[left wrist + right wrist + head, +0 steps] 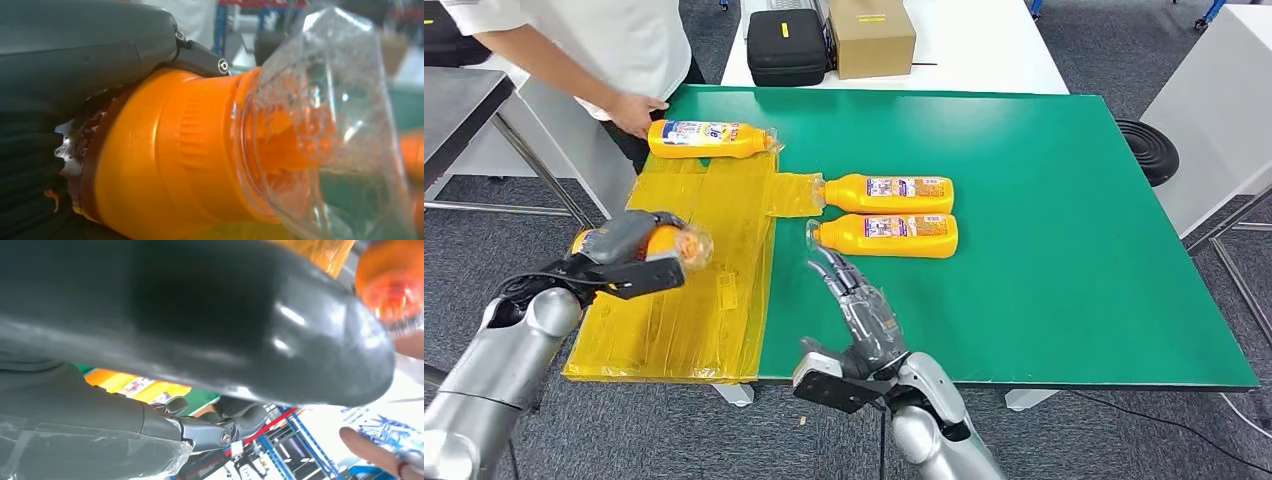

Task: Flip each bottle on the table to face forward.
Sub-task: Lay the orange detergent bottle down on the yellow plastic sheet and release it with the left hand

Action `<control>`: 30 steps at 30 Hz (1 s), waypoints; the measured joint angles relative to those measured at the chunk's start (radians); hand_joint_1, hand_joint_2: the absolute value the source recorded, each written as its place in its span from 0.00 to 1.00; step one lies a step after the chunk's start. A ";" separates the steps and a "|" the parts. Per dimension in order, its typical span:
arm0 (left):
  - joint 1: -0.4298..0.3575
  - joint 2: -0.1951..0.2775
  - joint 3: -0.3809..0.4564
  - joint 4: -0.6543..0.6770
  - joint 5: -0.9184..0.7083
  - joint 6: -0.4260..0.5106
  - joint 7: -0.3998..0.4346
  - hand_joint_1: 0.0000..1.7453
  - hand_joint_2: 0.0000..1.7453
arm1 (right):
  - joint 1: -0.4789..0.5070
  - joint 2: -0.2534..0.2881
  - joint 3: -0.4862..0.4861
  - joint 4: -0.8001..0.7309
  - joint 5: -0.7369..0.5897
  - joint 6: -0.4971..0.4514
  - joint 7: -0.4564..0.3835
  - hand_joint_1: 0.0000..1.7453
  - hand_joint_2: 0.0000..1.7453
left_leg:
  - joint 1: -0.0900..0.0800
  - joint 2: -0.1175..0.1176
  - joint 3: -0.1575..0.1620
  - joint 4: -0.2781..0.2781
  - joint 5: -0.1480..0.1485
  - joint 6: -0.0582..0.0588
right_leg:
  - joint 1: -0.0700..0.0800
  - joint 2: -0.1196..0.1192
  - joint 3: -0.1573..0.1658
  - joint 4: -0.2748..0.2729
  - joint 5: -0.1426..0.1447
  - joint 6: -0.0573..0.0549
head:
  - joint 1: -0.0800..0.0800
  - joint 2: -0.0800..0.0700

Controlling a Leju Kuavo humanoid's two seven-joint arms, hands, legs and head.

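Note:
My left hand (629,255) grips an orange bottle (676,243) above the yellow taped patch (684,300) at the table's left; its clear cap (696,245) points right. In the left wrist view the orange bottle (165,155) and its clear cap (330,120) sit close against my left hand (75,55). Two more orange bottles (889,193) (889,236) lie side by side on the green table (1064,250), labels up, caps to the left. My right hand (859,305) hovers open just short of the nearer one's cap. A further bottle (709,139) lies at the back left.
A person (594,45) stands at the back left, one hand (636,112) next to the far bottle. A black case (786,47) and a cardboard box (871,36) sit on the white table behind. A black round stool (1149,150) stands to the right.

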 joint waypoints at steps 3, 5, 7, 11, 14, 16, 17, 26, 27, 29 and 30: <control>-0.051 0.034 -0.082 0.028 -0.005 -0.043 -0.001 1.00 1.00 | -0.008 -0.002 -0.014 0.001 -0.003 -0.006 0.004 0.00 0.00 | 0.000 0.000 0.000 0.000 0.000 0.000 | 0.000 0.000 0.000 0.000 0.000 0.000 | 0.000 0.000; -0.084 0.057 -0.137 0.043 -0.008 -0.077 -0.002 1.00 1.00 | -0.012 -0.005 -0.023 0.005 -0.009 -0.016 0.005 0.00 0.00 | 0.000 0.000 0.000 0.000 0.000 0.000 | 0.000 0.000 0.000 0.000 0.000 0.000 | 0.000 0.000; -0.112 0.076 -0.193 0.056 -0.009 -0.102 -0.002 1.00 1.00 | -0.013 -0.009 -0.033 0.012 -0.018 -0.026 0.004 0.00 0.00 | 0.000 0.000 0.000 0.000 0.000 0.000 | 0.000 0.000 0.000 0.000 0.000 0.000 | 0.000 0.000; -0.149 0.097 -0.296 0.091 -0.030 -0.079 0.023 1.00 1.00 | -0.014 -0.017 -0.045 0.029 -0.037 -0.035 -0.010 0.00 0.00 | 0.000 0.000 0.000 0.000 0.000 0.000 | 0.000 0.000 0.000 0.000 0.000 0.000 | 0.000 0.000; -0.158 0.091 -0.372 0.142 -0.061 -0.006 0.049 1.00 1.00 | -0.014 -0.018 -0.050 0.039 -0.043 -0.035 -0.023 0.00 0.00 | 0.000 0.000 0.000 0.000 0.000 0.000 | 0.000 0.000 0.000 0.000 0.000 0.000 | 0.000 0.000; -0.158 0.073 -0.419 0.190 -0.066 0.038 0.054 1.00 1.00 | -0.014 -0.017 -0.050 0.046 -0.043 -0.035 -0.028 0.00 0.00 | 0.000 0.000 0.000 0.000 0.000 0.000 | 0.000 0.000 0.000 0.000 0.000 0.000 | 0.000 0.000; -0.158 0.060 -0.440 0.215 -0.066 0.056 0.056 1.00 1.00 | -0.014 -0.017 -0.050 0.048 -0.043 -0.035 -0.030 0.00 0.00 | 0.000 -0.001 0.000 0.000 0.000 0.000 | 0.000 0.000 0.000 0.000 0.000 0.000 | 0.000 0.000; -0.160 -0.106 -0.514 0.427 -0.053 0.195 0.095 1.00 1.00 | -0.007 -0.017 -0.062 0.052 -0.045 -0.037 -0.019 0.00 0.00 | -0.002 -0.004 0.002 0.000 0.000 0.000 | -0.001 -0.003 0.004 0.000 -0.001 0.000 | -0.001 0.000; -0.161 -0.121 -0.514 0.446 -0.053 0.205 0.096 1.00 1.00 | -0.007 -0.017 -0.064 0.052 -0.043 -0.039 -0.016 0.00 0.00 | -0.002 -0.005 0.003 0.000 0.000 0.000 | -0.001 -0.004 0.005 0.000 -0.001 0.000 | -0.001 0.000; -0.164 -0.145 -0.515 0.476 -0.053 0.218 0.098 1.00 1.00 | -0.005 -0.017 -0.067 0.052 -0.039 -0.043 -0.010 0.00 0.00 | -0.002 -0.007 0.005 0.000 0.000 0.000 | -0.001 -0.007 0.008 0.000 -0.002 0.000 | -0.001 0.000; -0.167 -0.155 -0.515 0.489 -0.054 0.222 0.098 1.00 1.00 | -0.003 -0.017 -0.068 0.052 -0.038 -0.044 -0.008 0.00 0.00 | -0.002 -0.008 0.007 0.000 0.000 0.000 | -0.001 -0.008 0.010 0.000 -0.003 -0.001 | -0.001 0.000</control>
